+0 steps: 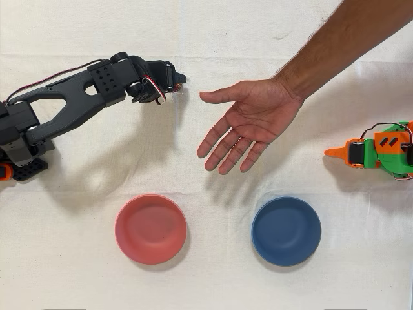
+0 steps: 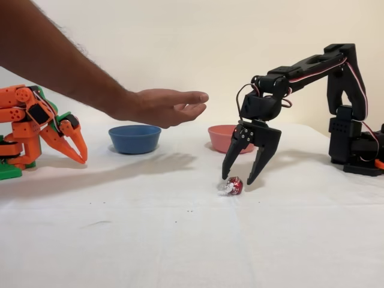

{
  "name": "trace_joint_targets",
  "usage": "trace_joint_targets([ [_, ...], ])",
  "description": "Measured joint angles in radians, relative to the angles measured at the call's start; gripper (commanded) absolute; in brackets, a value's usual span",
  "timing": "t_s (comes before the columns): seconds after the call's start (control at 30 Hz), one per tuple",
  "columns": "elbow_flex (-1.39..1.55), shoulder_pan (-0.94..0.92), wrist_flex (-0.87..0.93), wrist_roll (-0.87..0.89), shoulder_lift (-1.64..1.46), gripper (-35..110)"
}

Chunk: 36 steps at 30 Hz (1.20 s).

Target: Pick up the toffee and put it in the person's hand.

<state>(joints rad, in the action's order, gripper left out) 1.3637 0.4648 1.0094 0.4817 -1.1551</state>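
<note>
In the fixed view, one tiny round toffee in shiny dark red wrapper (image 2: 233,186) is lying nearest on the white cloth-covered surface (image 2: 180,240). Just above it, the black arm's tool (image 2: 237,177) is hanging with fingers spread, straddling it. One bare open hand (image 2: 165,107) is hovering left, palm up. Farther back, two bowls are sitting: one blue (image 2: 134,138), one pink (image 2: 224,137). One idle orange arm (image 2: 36,129) is standing far left.
</note>
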Motion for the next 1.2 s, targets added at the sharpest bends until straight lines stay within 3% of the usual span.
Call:
trace_joint_targets([
  [1.2,-0.138,-0.003,0.015,0.081,0.137,14],
])
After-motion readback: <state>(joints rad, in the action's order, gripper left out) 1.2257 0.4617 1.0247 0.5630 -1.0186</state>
